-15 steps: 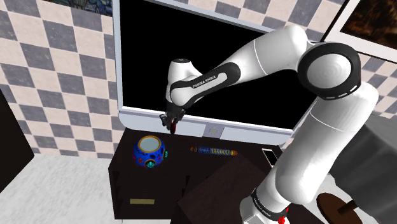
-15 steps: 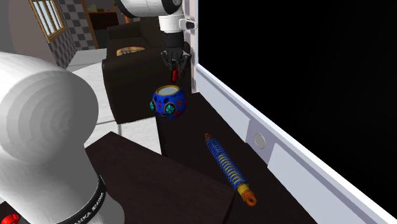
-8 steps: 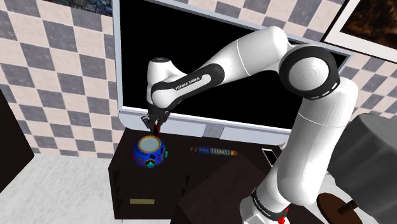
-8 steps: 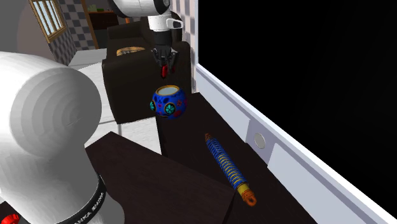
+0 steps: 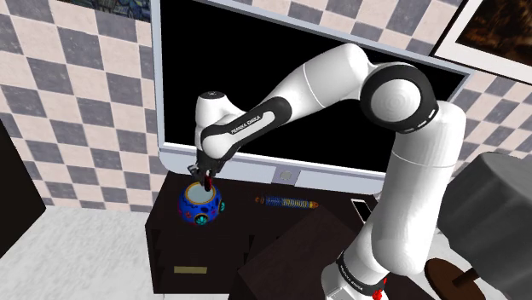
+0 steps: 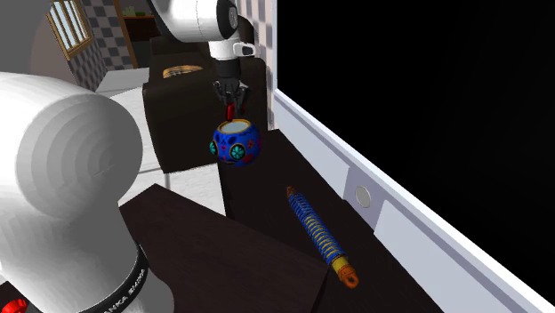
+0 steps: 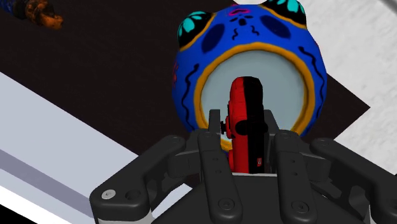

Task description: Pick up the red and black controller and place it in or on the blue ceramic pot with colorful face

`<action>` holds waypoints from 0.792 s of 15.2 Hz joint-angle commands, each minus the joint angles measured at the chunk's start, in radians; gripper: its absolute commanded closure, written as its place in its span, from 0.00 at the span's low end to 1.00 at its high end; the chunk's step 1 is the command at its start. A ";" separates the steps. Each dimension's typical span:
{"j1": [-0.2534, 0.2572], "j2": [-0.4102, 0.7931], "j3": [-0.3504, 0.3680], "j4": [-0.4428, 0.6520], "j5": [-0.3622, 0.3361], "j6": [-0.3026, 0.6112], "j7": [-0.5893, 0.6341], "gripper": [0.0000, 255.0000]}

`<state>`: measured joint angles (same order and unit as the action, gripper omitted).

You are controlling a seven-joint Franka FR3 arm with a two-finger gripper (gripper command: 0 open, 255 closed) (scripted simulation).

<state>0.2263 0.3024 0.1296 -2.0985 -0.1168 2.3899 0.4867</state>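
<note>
In the shoulder view, the end effector (image 5: 205, 173) is pointing down and pinching the red and black controller (image 5: 205, 182), so that it is hanging straight over the blue pot (image 5: 201, 205). The pot is sitting near one end of the dark counter (image 5: 281, 230), close to its front edge. A blue springy thing (image 5: 286, 203) is lying nearer the middle of the counter, well apart from the pot.

In the second exterior view, the controller (image 6: 232, 112) is hanging with its low tip just above the pot's (image 6: 236, 144) open mouth. It is being held upright, probably so it can slip into the hole.

In the wrist view, the two black fingers (image 7: 210, 149) are squeezing the controller (image 7: 245, 118) from both sides, with only a narrow gap between them. The pot's pale inside is showing right behind the controller, so the aim is looking good. I think the next step is going lower and then letting go.
</note>
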 commanded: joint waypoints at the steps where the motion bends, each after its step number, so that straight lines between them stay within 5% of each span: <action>1: 0.002 0.021 -0.002 -0.002 -0.006 0.024 0.005 1.00; 12: 0.004 0.050 -0.006 -0.006 -0.014 0.056 0.011 1.00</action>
<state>0.2306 0.3529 0.1233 -2.1044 -0.1308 2.4460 0.4981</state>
